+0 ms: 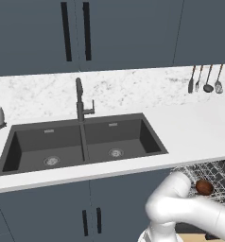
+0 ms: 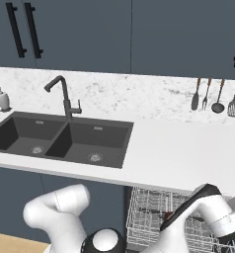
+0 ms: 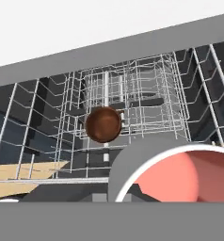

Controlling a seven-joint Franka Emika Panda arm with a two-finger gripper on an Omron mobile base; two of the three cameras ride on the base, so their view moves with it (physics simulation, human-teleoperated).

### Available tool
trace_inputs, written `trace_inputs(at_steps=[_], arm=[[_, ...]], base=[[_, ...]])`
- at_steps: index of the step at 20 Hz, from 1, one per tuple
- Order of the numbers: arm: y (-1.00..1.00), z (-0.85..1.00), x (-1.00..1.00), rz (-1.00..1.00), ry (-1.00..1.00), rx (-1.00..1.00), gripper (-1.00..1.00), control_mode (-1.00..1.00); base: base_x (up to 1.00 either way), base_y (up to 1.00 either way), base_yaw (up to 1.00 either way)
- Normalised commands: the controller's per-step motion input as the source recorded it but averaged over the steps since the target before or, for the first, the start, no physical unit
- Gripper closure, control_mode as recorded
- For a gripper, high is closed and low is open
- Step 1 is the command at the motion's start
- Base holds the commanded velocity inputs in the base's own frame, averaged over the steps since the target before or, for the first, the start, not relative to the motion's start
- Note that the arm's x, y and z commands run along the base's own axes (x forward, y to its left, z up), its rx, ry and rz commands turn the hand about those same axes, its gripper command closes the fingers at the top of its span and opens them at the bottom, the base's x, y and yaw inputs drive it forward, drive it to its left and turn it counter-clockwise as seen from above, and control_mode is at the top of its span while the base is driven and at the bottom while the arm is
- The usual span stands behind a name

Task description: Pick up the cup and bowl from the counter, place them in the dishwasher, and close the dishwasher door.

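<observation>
I have the arm reaching low toward the open dishwasher with its grey metal wire racks [image 3: 132, 99], under the long white marble-speckled counter [image 2: 178, 153]; the small round dark reddish-brown cup [image 3: 103, 124] already sits in the wire rack, and the left base view shows it there too [image 1: 204, 187], just beyond the arm's elbow; the wide pale grey-white bowl with the salmon-red inside [image 3: 180, 176] fills the lower right of the hand view, its mouth turned toward the camera and very close to the tool; I read the tool as closed on the bowl, apparently pinching its wall or rim, though the fingertips themselves are hidden behind it, so I cannot say exactly where they bite.

My judgement on handling: the bowl looks stiff, light and smooth-walled, so a rim pinch could let it swing or slip if I jolt the arm; I would lower it gently over a free patch of rack beside the cup, keep it clear of the cup, and release only once it rests on the wires; the cup looks equally rigid and may roll if nudged; the dishwasher door is not yet closed, and I cannot see its panel clearly.
</observation>
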Motion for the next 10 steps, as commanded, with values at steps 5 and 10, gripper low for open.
trace_inputs(at_steps=[5, 10], arm=[[0.00, -0.28, 0.13, 0.11, -0.01, 0.00, 1.00, -1.00], [0.00, -0.30, 0.30, 0.10, 0.05, 0.00, 1.00, -1.00]], base=[[0.00, 0.00, 0.00], [0.00, 0.00, 0.00]])
